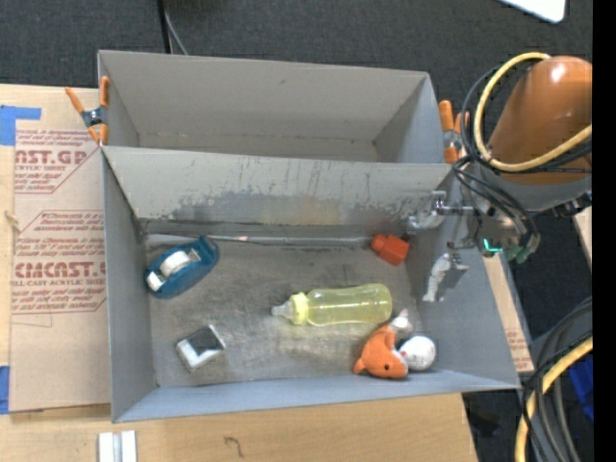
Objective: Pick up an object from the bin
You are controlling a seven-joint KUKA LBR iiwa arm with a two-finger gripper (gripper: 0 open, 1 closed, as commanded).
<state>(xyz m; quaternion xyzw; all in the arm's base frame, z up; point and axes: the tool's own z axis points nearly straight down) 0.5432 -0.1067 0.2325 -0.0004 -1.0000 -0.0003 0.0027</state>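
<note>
My gripper [439, 284] hangs over the bin's right wall, above the floor and holding nothing that I can see. Below it and slightly left lie an orange plush toy [381, 356] and a white ball [420, 352], touching each other near the front right corner. A pale yellow baby bottle [339, 306] lies on its side to the left of the gripper, its teat pointing left. A small orange block [390, 248] rests against the back wall, up and left of the gripper.
A blue and white tape dispenser [181, 266] lies at the left of the bin. A small grey and white object [200, 346] sits near the front left corner. The arm, with its orange cover and cables, stands over the right rim.
</note>
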